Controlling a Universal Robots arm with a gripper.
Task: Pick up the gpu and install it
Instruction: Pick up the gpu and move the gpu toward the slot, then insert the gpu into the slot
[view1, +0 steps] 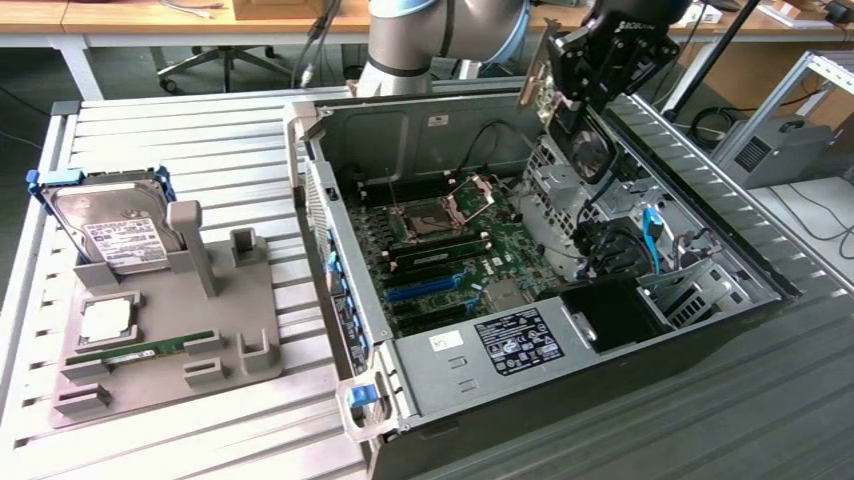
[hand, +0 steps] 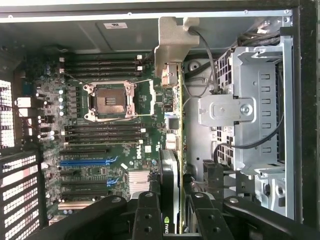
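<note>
Metal computer case (view1: 754, 275) lies open, holding the motherboard (hand: 100, 150), its bare CPU socket (hand: 109, 101) and a drive cage (hand: 260, 100). My gripper (hand: 174, 215) clamps the gpu (hand: 172, 95) edge-on above them. Well apart, a grey fixture (view1: 254, 345) carries a hard drive (view1: 118, 235) and memory stick (view1: 140, 348).

there's the silver-grey arm (view1: 414, 40), a rounded tubular joint; gripper (view1: 581, 85) all black, chunky linkage fingers (hand: 145, 215) dotted with round screw heads.
</note>
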